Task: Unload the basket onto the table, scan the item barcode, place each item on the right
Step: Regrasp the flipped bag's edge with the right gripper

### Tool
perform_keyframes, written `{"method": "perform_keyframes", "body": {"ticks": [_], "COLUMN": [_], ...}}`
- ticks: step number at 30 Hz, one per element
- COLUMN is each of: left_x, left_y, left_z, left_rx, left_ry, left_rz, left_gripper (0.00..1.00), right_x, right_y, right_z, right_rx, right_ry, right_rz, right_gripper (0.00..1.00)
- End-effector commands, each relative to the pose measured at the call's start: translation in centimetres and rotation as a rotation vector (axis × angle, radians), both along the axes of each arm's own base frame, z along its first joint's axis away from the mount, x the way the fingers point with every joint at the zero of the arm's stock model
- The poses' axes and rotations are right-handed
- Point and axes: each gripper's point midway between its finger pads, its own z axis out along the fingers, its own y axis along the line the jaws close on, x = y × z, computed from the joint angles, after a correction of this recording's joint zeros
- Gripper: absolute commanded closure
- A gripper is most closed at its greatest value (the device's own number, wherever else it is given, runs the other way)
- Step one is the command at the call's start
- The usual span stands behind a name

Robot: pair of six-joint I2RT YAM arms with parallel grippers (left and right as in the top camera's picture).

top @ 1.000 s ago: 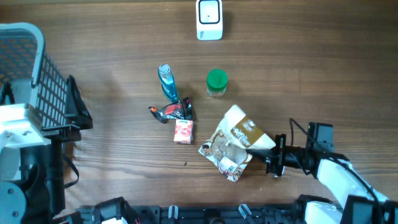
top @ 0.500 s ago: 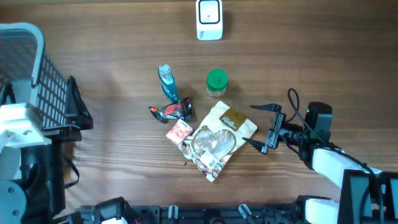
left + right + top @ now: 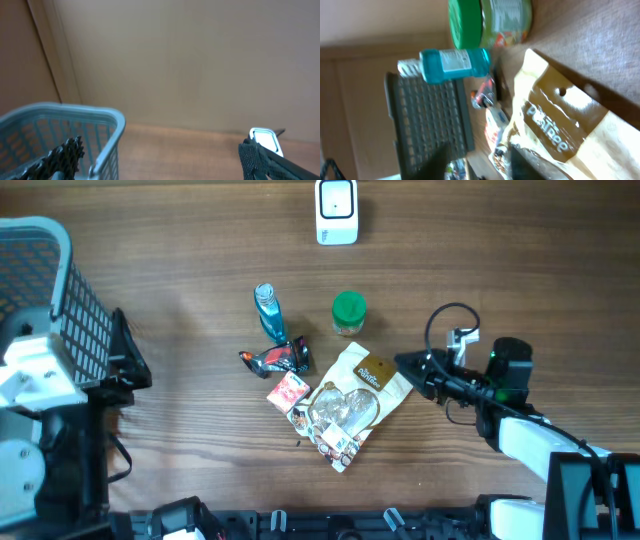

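Observation:
A tan and brown snack pouch (image 3: 350, 405) lies flat in the middle of the table, the item nearest my right gripper (image 3: 406, 366). That gripper sits at the pouch's upper right corner. In the right wrist view my right gripper (image 3: 480, 157) shows two dark blurred fingers (image 3: 437, 160) partly apart, with the pouch (image 3: 560, 125) beside one and nothing clearly between them. The white scanner (image 3: 337, 210) stands at the far edge. Over the basket my left gripper (image 3: 162, 160) is wide open and holds nothing.
A blue bottle (image 3: 270, 313), a green-lidded jar (image 3: 348, 312), a dark wrapper (image 3: 275, 360) and a small red packet (image 3: 288, 391) crowd the pouch's left and far sides. A grey plastic basket (image 3: 40, 290) stands at the far left.
The right gripper let go of the pouch, which slid left against the red packet and now lies still. The gripper then narrowed, turned, and moved to the pouch's upper right corner.

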Motion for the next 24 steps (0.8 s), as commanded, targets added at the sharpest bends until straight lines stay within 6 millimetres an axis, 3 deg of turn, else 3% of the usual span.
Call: {"method": "perform_keyframes", "body": {"ticks": [1,5,10,12,14,21,24], "left_x": [0.5,0.5,0.7,1.0,1.0,0.8,0.8], "left_y": [0.3,0.3,0.4,0.5,0.5,0.5,0.4], "left_z": [-1.6,-3.0,-5.1,-5.4,-5.5,-6.0,-6.1], "left_rx": [-0.033,-0.070,-0.094,-0.101,-0.102,-0.107,-0.109], "left_ry": [0.062,0.112,0.198,0.209,0.213,0.234,0.239], "left_rz": [0.013,0.016,0.018,0.017,0.018,0.019,0.018], "left_gripper": [0.00,0.00,0.00,0.00,0.00,0.00,0.00], "right_x": [-1.0,-4.1,-7.4,-7.7,-8.5,-10.9,-11.6], "right_y": [1.6,5.4,7.7,7.6,6.4,5.3,5.1], "right_z": [0.5,2.7,-2.3,-3.2,-5.8,-11.1,-11.9], "right_rx": [-0.024,0.037,-0.172,-0.218,-0.312,-0.347,-0.345], "right_ry": [-0.091,-0.097,0.014,0.030,0.124,0.426,0.502], "right_rz": [0.107,0.268,0.325,0.323,0.296,0.272,0.259], "right_gripper": [0.95,0.95,0.95,0.95,0.95,0.95,0.95]}}
